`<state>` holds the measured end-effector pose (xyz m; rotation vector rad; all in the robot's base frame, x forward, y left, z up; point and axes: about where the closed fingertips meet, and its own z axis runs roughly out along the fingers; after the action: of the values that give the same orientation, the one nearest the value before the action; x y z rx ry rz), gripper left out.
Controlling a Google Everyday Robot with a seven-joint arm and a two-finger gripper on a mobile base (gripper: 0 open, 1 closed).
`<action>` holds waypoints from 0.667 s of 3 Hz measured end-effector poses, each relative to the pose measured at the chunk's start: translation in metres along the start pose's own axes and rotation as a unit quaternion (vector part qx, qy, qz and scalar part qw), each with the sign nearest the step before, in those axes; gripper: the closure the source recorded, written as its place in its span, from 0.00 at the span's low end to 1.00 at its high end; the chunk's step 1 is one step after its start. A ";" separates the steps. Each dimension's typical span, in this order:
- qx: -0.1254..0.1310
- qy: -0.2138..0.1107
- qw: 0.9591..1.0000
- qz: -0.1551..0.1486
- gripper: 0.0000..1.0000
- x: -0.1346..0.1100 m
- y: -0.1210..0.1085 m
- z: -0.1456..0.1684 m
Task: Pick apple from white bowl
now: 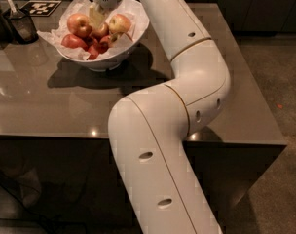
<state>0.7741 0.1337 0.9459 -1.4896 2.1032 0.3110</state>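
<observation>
Your robot's gripper (97, 16) reaches down into the white bowl (107, 62) on the dark table (50, 106), its pale tip set among the fruit between two large apples. From this camera view you cannot tell how far it is open or whether it has hold of anything. The apple (79, 24), pinkish-red with an orange-yellow blush, sits atop the pile just beside the gripper, toward the frame's left, on the crumpled white paper (55, 33) lining the bowl. A yellower, red-streaked apple (120, 23) lies on the gripper's other side, with smaller dark red apples (72, 41) lower down. The white arm (187, 82) bends across the table in the foreground. A black-and-white marker (41, 7) and a dark container (21, 27) sit near the bowl
</observation>
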 end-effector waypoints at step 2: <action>0.002 -0.004 1.000 -0.001 0.63 -0.003 -0.001 0.002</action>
<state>0.7759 0.1362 0.9462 -1.4852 2.0952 0.3122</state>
